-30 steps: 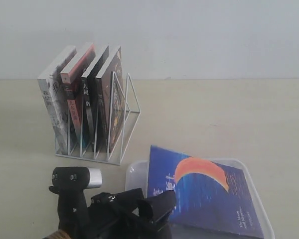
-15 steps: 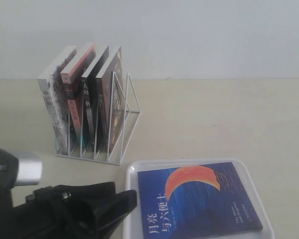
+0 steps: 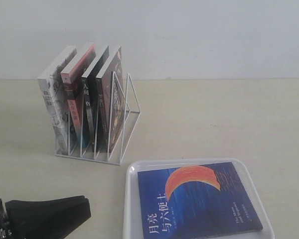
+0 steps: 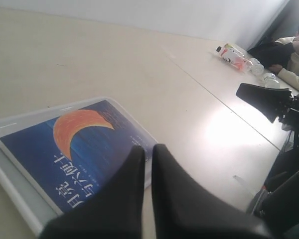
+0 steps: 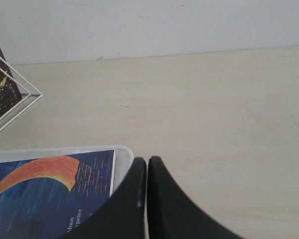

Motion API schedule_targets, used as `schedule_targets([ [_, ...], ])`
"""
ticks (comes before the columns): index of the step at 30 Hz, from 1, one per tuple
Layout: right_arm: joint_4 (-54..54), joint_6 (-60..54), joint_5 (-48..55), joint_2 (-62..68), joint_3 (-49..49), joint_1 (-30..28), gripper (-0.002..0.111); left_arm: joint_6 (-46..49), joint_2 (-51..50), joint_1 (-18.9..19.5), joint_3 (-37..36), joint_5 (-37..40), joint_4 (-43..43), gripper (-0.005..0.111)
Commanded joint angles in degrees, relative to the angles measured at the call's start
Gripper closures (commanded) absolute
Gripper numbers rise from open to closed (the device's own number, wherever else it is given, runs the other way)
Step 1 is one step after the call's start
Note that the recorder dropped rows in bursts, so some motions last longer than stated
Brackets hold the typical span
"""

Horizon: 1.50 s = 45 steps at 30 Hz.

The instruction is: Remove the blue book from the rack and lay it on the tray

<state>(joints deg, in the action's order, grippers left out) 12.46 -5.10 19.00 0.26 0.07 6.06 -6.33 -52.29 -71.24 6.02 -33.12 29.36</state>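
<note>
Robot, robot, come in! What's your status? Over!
Left gripper shut, empty. Right gripper shut, empty. Blue book flat in tray. Rack stands apart; nothing on the book.

Exterior view: fixed and moderately raised, at mid-distance. Faces across the beige tabletop (image 3: pixel 214 114) to the pale wall (image 3: pixel 189 35). White wire book rack (image 3: pixel 134 94) left of centre; flat white plastic tray (image 3: pixel 131 199) cropped by the lower edge.

Left wrist view: close and low, looking past the black left gripper (image 4: pixel 147 149) along the table.

Right wrist view: close and low, looking past the black right gripper (image 5: pixel 147 162) toward the wall.

Shared by all three: the deep blue paperback with the orange crescent (image 3: pixel 199 199).
</note>
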Motion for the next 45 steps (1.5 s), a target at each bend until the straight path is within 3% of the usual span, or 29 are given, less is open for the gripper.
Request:
schedule_targets([
  [1, -0.29, 0.1, -0.52, -0.26, -0.07, -0.28, 0.108, 0.21, 0.6, -0.26, -0.24, 0.03, -0.5, 0.102],
  [16, -0.29, 0.1, -0.52, -0.26, -0.07, -0.28, 0.108, 0.36, 0.35, -0.26, -0.24, -0.07, -0.5, 0.102],
  [19, -0.29, 0.1, -0.77, -0.26, -0.07, -0.28, 0.108, -1.88, 0.19, 2.34, -0.24, 2.09, -0.77, 0.102],
  [24, -0.29, 0.1, -0.64, -0.26, -0.07, -0.28, 0.108, -7.84, 3.02, 12.89, -0.24, 10.15, -0.91, 0.102],
  [35, -0.29, 0.1, -0.62, -0.26, -0.07, -0.28, 0.108, -7.99, 16.1, 40.92, -0.24, 34.53, -0.91, 0.102],
  [45, -0.29, 0.1, -0.52, -0.26, -0.07, -0.28, 0.108, -7.66, 31.05, 61.87, -0.37, 52.1, -0.26, 0.102],
])
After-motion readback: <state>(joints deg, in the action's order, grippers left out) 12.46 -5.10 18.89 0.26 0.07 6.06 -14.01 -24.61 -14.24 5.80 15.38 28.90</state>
